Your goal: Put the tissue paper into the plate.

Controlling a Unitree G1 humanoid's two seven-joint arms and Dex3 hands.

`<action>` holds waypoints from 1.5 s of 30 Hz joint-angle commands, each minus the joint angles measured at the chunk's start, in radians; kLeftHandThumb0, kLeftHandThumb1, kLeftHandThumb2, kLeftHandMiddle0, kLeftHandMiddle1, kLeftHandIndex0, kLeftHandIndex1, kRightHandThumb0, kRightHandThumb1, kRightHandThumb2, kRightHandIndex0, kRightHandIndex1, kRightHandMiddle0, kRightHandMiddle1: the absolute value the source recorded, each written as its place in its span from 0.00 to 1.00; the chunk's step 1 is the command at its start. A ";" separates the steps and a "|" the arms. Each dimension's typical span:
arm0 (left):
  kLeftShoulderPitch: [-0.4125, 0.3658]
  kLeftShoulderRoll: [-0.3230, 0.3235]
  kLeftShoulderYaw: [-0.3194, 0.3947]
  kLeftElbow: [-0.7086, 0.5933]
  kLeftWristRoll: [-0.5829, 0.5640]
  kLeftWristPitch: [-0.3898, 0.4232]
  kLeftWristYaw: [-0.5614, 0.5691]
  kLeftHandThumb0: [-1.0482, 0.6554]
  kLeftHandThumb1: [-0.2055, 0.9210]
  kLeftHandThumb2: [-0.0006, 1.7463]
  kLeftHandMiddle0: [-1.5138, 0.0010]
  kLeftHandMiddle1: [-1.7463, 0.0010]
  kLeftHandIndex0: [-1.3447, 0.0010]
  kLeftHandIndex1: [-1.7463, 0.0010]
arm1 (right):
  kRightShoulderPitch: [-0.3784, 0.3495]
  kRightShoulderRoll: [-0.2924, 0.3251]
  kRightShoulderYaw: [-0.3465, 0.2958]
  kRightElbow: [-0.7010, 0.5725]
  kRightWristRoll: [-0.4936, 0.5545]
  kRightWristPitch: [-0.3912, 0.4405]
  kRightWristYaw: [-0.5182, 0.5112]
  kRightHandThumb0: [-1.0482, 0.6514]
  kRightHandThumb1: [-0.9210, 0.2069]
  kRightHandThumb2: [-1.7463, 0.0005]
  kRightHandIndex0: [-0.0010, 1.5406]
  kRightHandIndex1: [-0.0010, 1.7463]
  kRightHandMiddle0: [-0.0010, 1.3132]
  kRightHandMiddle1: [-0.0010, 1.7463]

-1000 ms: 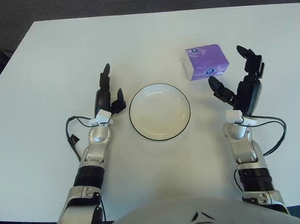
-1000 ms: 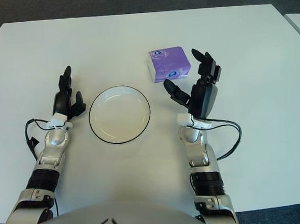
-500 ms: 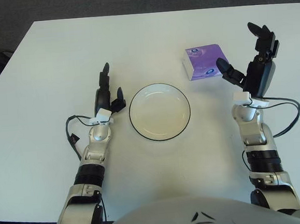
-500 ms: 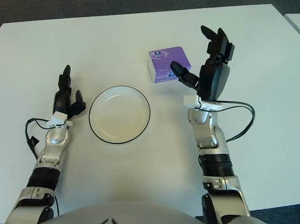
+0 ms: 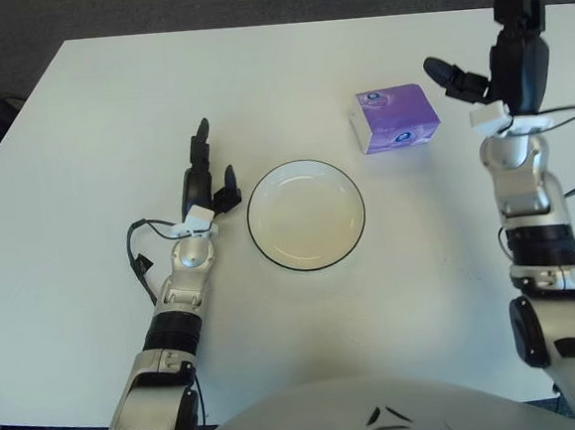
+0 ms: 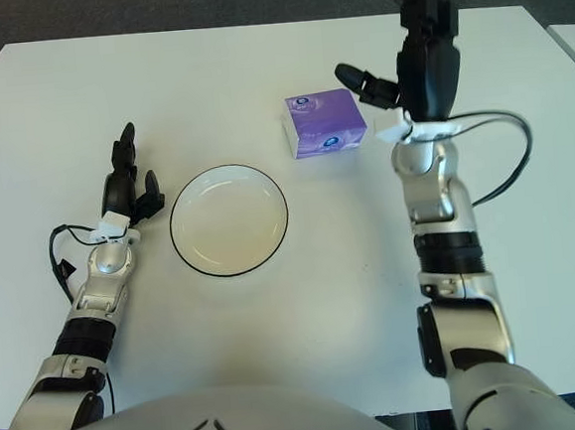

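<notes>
We see the purple tissue pack (image 5: 394, 118) lying on the white table (image 5: 100, 110), right of the black-rimmed plate (image 5: 306, 214) and apart from it. Our right hand (image 5: 498, 44) is raised just right of the pack, fingers spread wide, holding nothing. Our left hand (image 5: 205, 182) shows left of the plate, fingers relaxed.

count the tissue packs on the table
1. The purple tissue pack lies up and to the right of the empty plate, apart from it, just left of the raised, open right robot hand. Nothing appears hidden.
</notes>
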 commanded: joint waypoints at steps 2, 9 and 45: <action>0.133 -0.080 -0.042 0.183 0.007 -0.016 0.015 0.12 1.00 0.53 0.93 1.00 1.00 0.84 | -0.073 -0.155 0.102 -0.018 -0.017 0.016 0.292 0.19 0.00 0.72 0.08 0.19 0.00 0.40; 0.125 -0.078 -0.041 0.198 0.001 -0.023 0.008 0.12 1.00 0.53 0.93 1.00 1.00 0.84 | -0.321 -0.228 0.240 0.444 -0.127 -0.165 0.259 0.17 0.00 0.75 0.06 0.16 0.00 0.33; 0.121 -0.071 -0.032 0.196 -0.014 -0.030 0.004 0.10 1.00 0.52 0.93 1.00 1.00 0.84 | -0.720 -0.177 0.669 0.936 -0.381 -0.330 0.284 0.00 0.00 0.92 0.00 0.00 0.00 0.00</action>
